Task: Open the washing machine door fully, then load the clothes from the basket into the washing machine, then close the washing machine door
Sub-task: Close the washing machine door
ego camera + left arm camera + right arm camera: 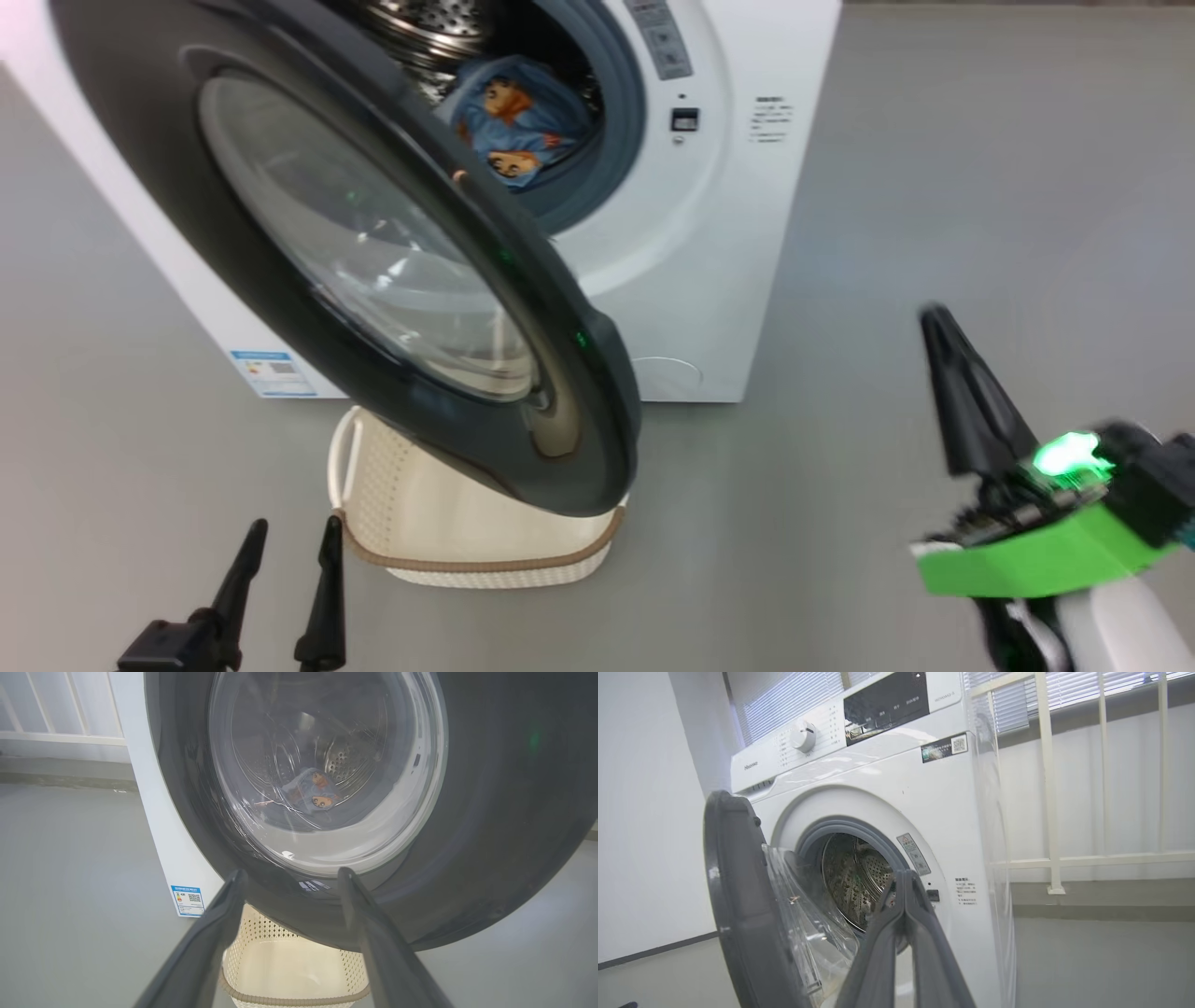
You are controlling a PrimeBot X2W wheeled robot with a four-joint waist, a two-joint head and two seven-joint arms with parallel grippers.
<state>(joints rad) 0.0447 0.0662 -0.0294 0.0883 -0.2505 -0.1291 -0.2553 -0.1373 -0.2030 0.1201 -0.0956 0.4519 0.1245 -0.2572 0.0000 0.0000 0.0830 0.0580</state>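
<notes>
The washing machine [709, 233] stands with its door [373, 261] swung out, black rim and glass bowl toward me. Light-blue clothes [518, 126] printed with cartoon faces lie in the steel drum; the left wrist view shows them through the glass [313, 794]. The cream basket [448, 532] sits on the floor under the door's lower edge; the part of its inside that shows [289, 970] holds nothing. My left gripper [289, 541] is open, low at the left, pointing at the door [490, 812]. My right gripper [934, 317] is shut with nothing in it, out to the right, aimed at the drum opening [857, 882].
Grey floor [980, 187] spreads to the right of the machine and in front of it. A white wall [644, 835] lies left of the machine. A white railing [1045, 788] and window blinds stand behind it on the right.
</notes>
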